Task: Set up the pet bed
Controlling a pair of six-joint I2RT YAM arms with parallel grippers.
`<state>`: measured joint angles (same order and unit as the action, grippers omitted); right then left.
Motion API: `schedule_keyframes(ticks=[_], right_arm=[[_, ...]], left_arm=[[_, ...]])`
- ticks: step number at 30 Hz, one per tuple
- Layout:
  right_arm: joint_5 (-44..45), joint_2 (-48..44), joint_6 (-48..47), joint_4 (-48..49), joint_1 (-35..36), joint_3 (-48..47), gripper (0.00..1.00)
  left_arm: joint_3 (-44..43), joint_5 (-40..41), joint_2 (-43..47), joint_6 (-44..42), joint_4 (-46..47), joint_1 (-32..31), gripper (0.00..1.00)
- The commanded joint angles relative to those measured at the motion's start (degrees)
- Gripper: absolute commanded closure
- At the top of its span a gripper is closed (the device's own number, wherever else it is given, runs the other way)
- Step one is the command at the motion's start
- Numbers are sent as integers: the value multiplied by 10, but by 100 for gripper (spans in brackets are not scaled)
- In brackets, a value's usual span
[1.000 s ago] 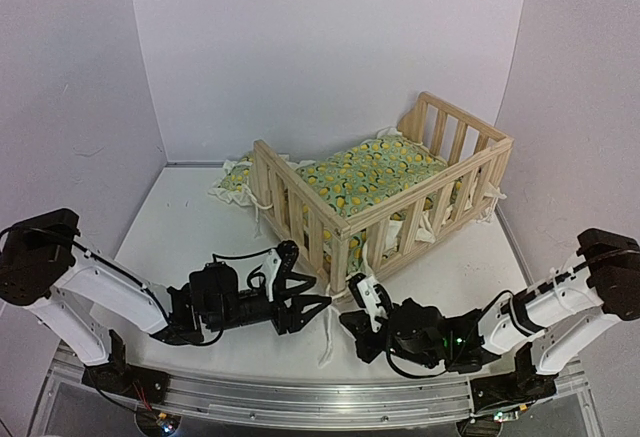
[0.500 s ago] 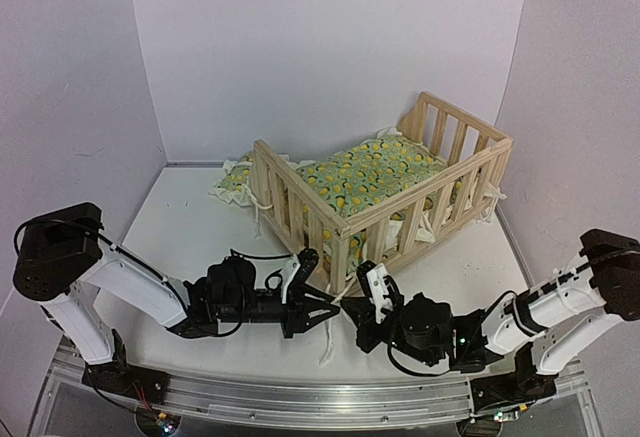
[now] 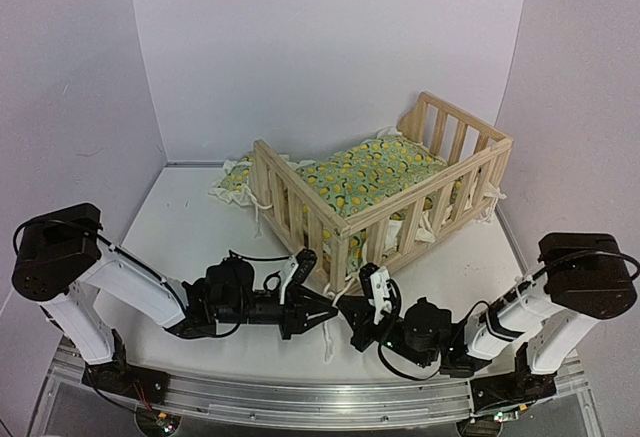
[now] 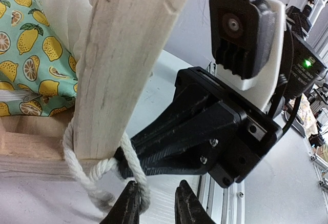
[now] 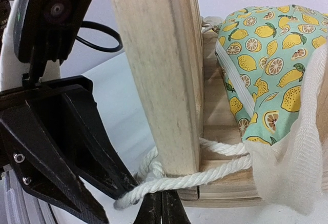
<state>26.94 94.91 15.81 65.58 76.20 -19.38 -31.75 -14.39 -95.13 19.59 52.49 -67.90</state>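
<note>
The pet bed [image 3: 420, 195], a pale wooden crib-like frame with slatted sides, stands on the white table [image 3: 190, 227] right of centre, turned at an angle, one corner towards the arms. Its lemon-print cushion [image 3: 370, 175] lies inside the frame and sticks out past the far-left end. A gauzy cream ruffle [image 5: 302, 152] hangs from the cushion's edge by the near corner.

A white rope [image 4: 97, 171] is looped around the foot of the near corner post [image 4: 123, 55], one end trailing on the tabletop.

Both arms reach low across the table and meet at that post, nose to nose. The right gripper [image 4: 123, 163] points at the post's base with its black fingers pressed together, the tips against the rope loop. Whether a strand is pinched between them cannot be told. In its own wrist view, the rope crosses just above the joined fingertips [image 5: 161, 208].

The left gripper [image 4: 156, 206] sits opposite, its jaws a narrow way apart with nothing between them. The rope hangs against one fingertip [image 4: 130, 203].
</note>
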Motion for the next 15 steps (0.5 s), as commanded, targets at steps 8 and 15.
schedule_keyframes(ticks=[8, 15], right_arm=[[-32, 15, -22, 94, -10, 12, 100], [-31, 7, -31, 94, -9, 16, 100]], left_arm=[[32, 111, 217, -111, -144, 8, 58], [-21, 49, 165, -285, -182, 12, 79]])
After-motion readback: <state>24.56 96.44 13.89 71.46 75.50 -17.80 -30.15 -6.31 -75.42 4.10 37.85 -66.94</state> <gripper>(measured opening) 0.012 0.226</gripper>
